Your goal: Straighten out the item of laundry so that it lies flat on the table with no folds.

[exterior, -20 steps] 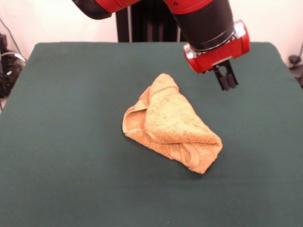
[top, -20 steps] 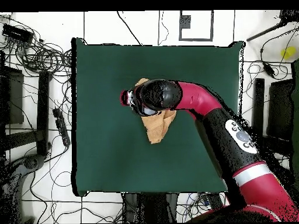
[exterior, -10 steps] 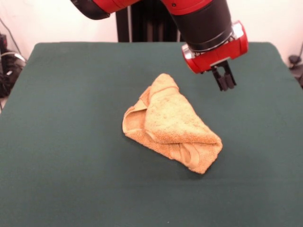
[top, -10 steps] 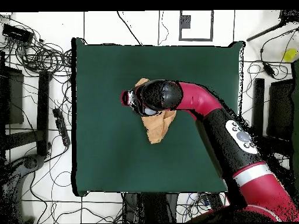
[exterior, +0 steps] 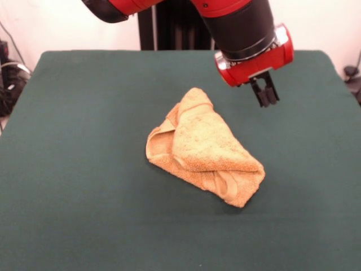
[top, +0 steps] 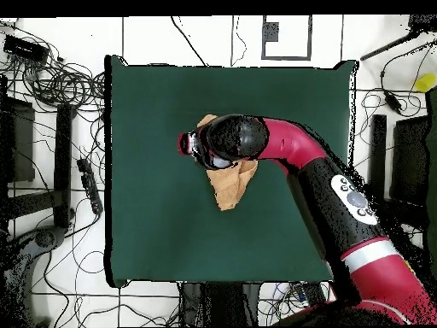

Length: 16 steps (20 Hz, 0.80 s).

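Observation:
The golden-orange towel (exterior: 206, 149) lies bunched and folded over itself near the middle of the dark green table (exterior: 84, 169). In the overhead view only parts of the towel (top: 229, 186) show from under the arm. My gripper (exterior: 266, 97) hangs in the air above the table, to the right of the towel's far end and apart from it. Its two dark fingers are pressed together with nothing between them. In the overhead view the gripper is hidden under the arm's wrist (top: 224, 141).
The red and black arm (top: 324, 184) reaches across the table from the lower right in the overhead view. Cables and equipment (top: 51, 77) lie on the floor around the table.
The gripper has drifted slightly up and to the left in the front view. The towel has not moved.

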Motion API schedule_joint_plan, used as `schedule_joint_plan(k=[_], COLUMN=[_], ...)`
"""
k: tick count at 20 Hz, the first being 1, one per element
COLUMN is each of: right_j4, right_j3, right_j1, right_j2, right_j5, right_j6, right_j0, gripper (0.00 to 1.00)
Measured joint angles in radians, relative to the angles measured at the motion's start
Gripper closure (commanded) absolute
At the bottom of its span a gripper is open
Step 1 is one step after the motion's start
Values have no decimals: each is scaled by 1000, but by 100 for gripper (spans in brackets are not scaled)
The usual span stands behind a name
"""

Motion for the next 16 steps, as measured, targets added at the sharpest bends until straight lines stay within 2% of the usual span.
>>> schedule_joint_plan(k=[16], right_j4=[-2], right_j3=[-20], right_j1=[1], right_j2=[0], right_j5=[8], right_j6=[0], right_j0=[2], gripper=[100])
